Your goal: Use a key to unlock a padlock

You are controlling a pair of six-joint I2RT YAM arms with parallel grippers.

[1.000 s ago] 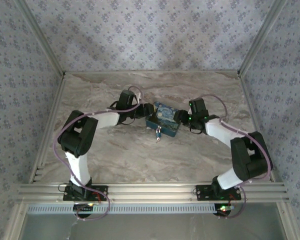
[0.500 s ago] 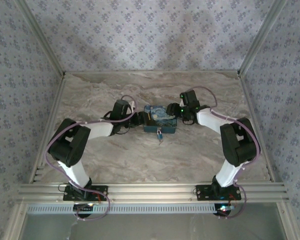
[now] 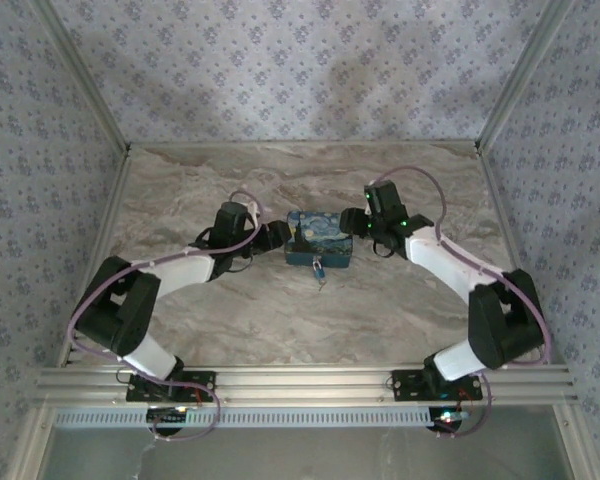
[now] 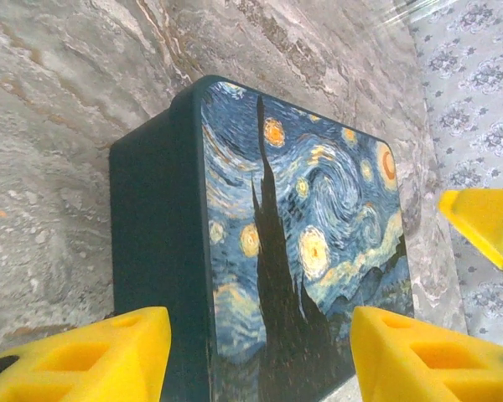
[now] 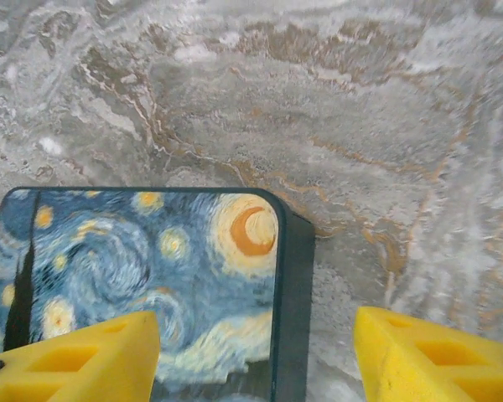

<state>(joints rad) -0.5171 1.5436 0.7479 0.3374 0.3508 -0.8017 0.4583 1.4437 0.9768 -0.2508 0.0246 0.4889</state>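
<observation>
A dark box with a starry-night lid [image 3: 320,237] lies mid-table. A small padlock [image 3: 318,267] hangs from its front side; I cannot make out the key at this size. My left gripper [image 3: 279,238] sits at the box's left end, open. In the left wrist view the left gripper [image 4: 260,356] has its yellow fingers [image 4: 92,356] on either side of the box [image 4: 302,226], and nothing is held. My right gripper [image 3: 351,222] is at the box's back right corner, open. The right gripper [image 5: 256,356] straddles the edge of the box [image 5: 151,260].
The marble tabletop [image 3: 280,320] is bare in front of the box. Patterned walls [image 3: 300,70] and metal frame posts close off the back and sides. A yellow finger of the right gripper [image 4: 486,222] shows past the box in the left wrist view.
The box has moved slightly left and turned squarer to the table. The left arm has drawn back to the left and its jaws have widened a little. The right gripper has moved to the box's back right corner.
</observation>
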